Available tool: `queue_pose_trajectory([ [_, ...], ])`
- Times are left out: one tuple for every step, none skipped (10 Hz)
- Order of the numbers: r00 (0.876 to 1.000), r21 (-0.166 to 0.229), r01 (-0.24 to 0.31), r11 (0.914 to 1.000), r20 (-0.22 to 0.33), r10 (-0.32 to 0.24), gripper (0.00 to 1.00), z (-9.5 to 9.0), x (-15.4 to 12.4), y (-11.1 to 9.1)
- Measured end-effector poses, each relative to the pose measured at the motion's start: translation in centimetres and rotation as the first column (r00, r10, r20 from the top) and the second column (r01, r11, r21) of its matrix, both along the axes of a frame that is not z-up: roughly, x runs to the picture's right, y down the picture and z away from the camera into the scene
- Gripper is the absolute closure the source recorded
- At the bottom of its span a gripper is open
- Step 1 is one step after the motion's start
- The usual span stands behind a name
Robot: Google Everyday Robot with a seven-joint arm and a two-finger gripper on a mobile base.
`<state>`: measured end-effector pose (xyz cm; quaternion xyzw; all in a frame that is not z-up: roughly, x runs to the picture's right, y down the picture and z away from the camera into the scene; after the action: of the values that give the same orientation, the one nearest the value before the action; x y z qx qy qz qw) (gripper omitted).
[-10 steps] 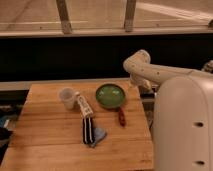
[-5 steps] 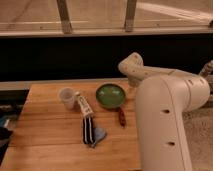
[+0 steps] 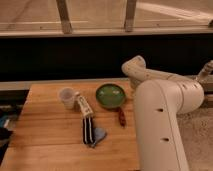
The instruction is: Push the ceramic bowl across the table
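Green bowl (image 3: 110, 95) sits near the far edge of the tabletop (image 3: 47, 147), beside a white cup (image 3: 66, 97). My pincer (image 3: 206, 71) hangs at far right, over the tabletop and right beside the bowl. I cannot tell whether it is spread. I judge no contact yet.

White cup (image 3: 66, 97) at far left, pale packet (image 3: 83, 105) beside it. Nearer lie a dark strip (image 3: 88, 131) and a blue scrap (image 3: 99, 135), with a reddish stick (image 3: 121, 116) to the right. The gripper (image 3: 206, 70) is at the far right edge.

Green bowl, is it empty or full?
Empty: the ceramic bowl sits upright on the table, its green inside bare. The gripper is partly in view.
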<state>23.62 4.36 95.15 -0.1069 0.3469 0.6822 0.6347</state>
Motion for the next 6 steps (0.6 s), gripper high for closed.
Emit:
queue_pose_trajectory([
  [1.0, 0.002, -0.005, 1.0, 0.025, 0.005, 0.3, 0.0, -1.1, 0.0],
  [0.998, 0.006, -0.005, 1.0, 0.056, 0.004, 0.3, 0.1, -2.5, -0.2],
  [0.996, 0.01, 0.007, 0.9999, 0.084, -0.008, 0.3, -0.1, -4.2, -0.3],
  [0.993, 0.015, 0.016, 0.9998, 0.121, -0.017, 0.3, -0.3, -6.2, -0.4],
  [0.987, 0.024, 0.035, 0.9991, 0.156, -0.038, 0.3, -0.7, -8.2, -0.5],
  [0.981, 0.03, 0.052, 0.9982, 0.187, -0.057, 0.3, -1.0, -10.2, -0.5],
])
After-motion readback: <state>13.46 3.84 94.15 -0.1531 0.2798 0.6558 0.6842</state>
